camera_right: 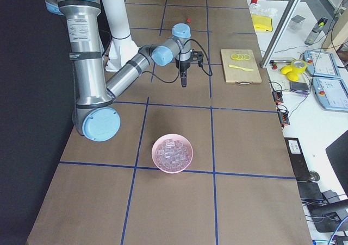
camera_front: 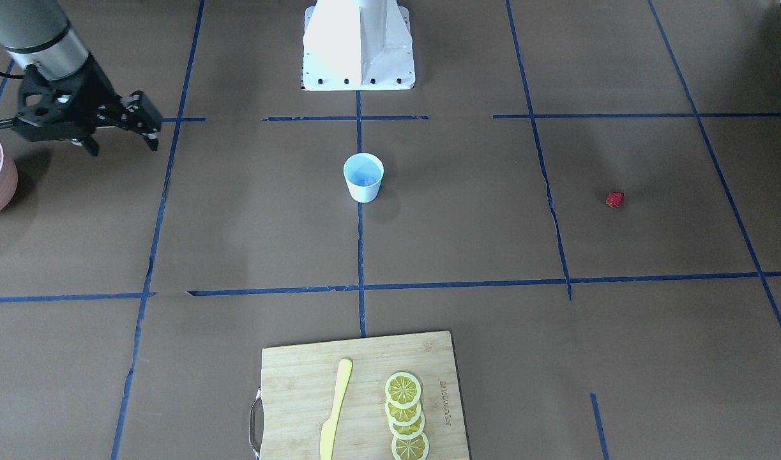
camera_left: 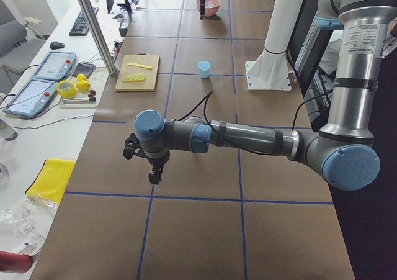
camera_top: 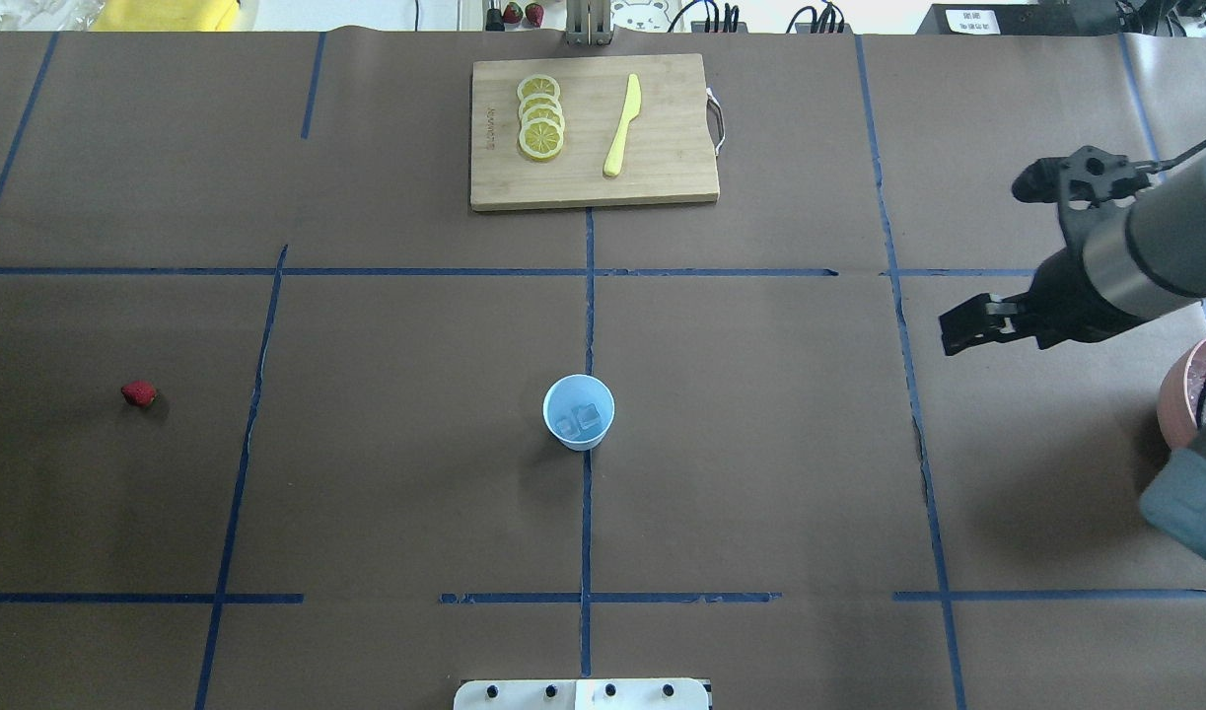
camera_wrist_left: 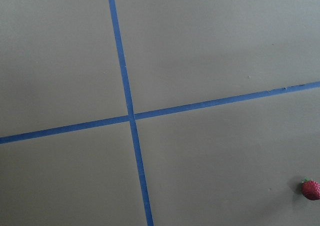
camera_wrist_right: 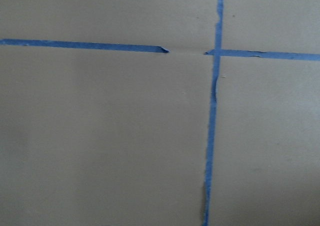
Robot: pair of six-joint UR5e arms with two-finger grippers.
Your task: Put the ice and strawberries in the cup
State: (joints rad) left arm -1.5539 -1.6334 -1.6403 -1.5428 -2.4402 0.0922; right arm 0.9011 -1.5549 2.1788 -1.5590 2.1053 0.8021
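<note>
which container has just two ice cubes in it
The blue cup at the table's middle holds two ice cubes; the pink bowl is heaped with them.

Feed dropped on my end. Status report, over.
Right hand open, empty, between cup and bowl. Left hand aloft, empty, open or closed unreadable. Two ice cubes in cup, strawberry out on table. Nothing between them.
</note>
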